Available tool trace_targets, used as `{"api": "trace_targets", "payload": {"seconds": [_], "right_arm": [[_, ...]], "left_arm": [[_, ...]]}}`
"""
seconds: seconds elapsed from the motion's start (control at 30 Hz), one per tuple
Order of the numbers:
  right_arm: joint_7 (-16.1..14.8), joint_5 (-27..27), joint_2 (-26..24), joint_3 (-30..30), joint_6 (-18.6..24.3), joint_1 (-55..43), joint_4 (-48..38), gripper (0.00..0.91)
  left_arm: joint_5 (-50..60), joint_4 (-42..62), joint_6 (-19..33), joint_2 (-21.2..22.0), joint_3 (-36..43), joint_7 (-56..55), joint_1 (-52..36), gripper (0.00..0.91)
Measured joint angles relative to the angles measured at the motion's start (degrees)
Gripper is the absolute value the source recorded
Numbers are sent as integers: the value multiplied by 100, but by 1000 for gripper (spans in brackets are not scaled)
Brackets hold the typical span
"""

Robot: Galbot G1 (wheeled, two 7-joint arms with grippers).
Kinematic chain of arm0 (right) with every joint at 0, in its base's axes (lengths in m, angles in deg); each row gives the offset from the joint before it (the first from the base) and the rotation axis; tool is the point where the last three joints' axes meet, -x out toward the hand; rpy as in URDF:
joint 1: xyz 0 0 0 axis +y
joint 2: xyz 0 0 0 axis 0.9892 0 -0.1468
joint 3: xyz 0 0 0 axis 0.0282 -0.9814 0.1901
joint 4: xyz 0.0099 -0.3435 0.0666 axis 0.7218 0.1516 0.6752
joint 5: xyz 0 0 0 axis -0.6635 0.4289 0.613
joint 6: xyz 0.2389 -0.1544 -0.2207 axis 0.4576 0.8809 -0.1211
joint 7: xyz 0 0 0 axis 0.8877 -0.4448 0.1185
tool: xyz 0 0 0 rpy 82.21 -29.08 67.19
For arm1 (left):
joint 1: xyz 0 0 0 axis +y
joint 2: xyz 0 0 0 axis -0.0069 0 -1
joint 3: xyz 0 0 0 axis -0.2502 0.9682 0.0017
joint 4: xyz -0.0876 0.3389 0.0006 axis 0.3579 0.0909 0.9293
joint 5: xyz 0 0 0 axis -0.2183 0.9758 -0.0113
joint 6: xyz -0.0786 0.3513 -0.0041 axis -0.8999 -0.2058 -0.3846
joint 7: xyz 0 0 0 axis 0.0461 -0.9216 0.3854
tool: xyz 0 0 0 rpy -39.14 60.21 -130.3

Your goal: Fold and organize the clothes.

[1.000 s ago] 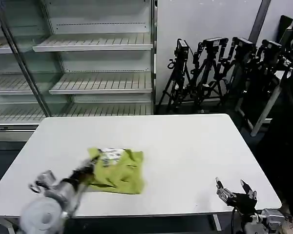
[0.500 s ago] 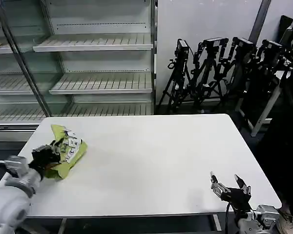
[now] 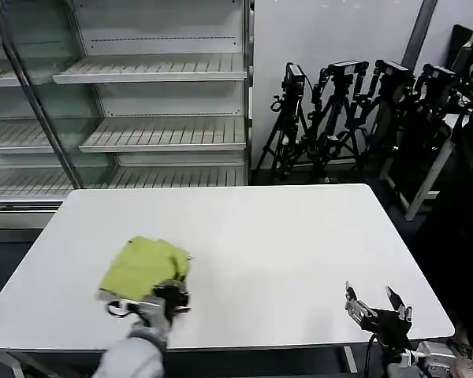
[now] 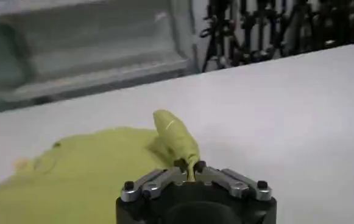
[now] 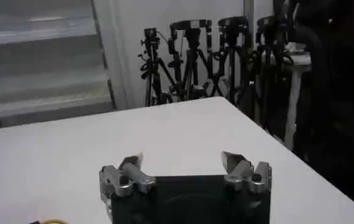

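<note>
The clothes are one lime yellow-green T-shirt, bunched in a compact fold on the front left part of the white table. My left gripper sits at the shirt's near right corner, shut on a pinched fold of the fabric. In the left wrist view the T-shirt spreads ahead, and a raised ridge of cloth runs down between the closed fingertips of the left gripper. My right gripper hovers open over the table's front right corner, nothing between its fingers. The right wrist view shows the right gripper over bare table.
Metal shelving stands behind the table at the back left. A cluster of black camera tripods stands at the back right, beyond the table's far edge. The table's middle and right side are bare white surface.
The left arm swung from the table's left edge to the front, carrying the shirt. The shirt now lies flatter with the plain green side up; the printed graphic is hidden. The right gripper barely moved.
</note>
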Motion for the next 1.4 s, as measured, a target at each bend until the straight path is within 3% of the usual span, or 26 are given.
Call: {"api": "trace_targets", "payload": {"seconds": [0.4,0.43,0.47,0.5,0.7,0.97,1.23,1.4], "right_arm": [[-7,199,110,-101,23,85,1,907],[-8,199,104,-97,23,92,0,907],[-8,199,94,-87,23,96,0,907],[-9,198,85,-77,23,99,1,907],[-53,236,44,-34,47,136,37,907],[-129,351,-23,-95,162,134,112,907],[-279,414,-112,-167,409,106,160,907],[-385,675,-165,-240,719,44,115,907]], "left_arm": [[-853,697,90,1068,1069,-489,-1201,30],[-937,758,117,1138,1119,-517,-1297,212],[-1028,815,149,1209,1161,-536,-1388,484],[-1130,878,191,1282,1203,-542,-1492,907],[-1457,1195,488,1551,1375,-346,-1920,907],[-1538,1202,961,1587,1350,192,-2055,907],[-1881,750,1407,1332,842,501,-1773,907],[-1523,269,1674,995,281,721,-1199,907]]}}
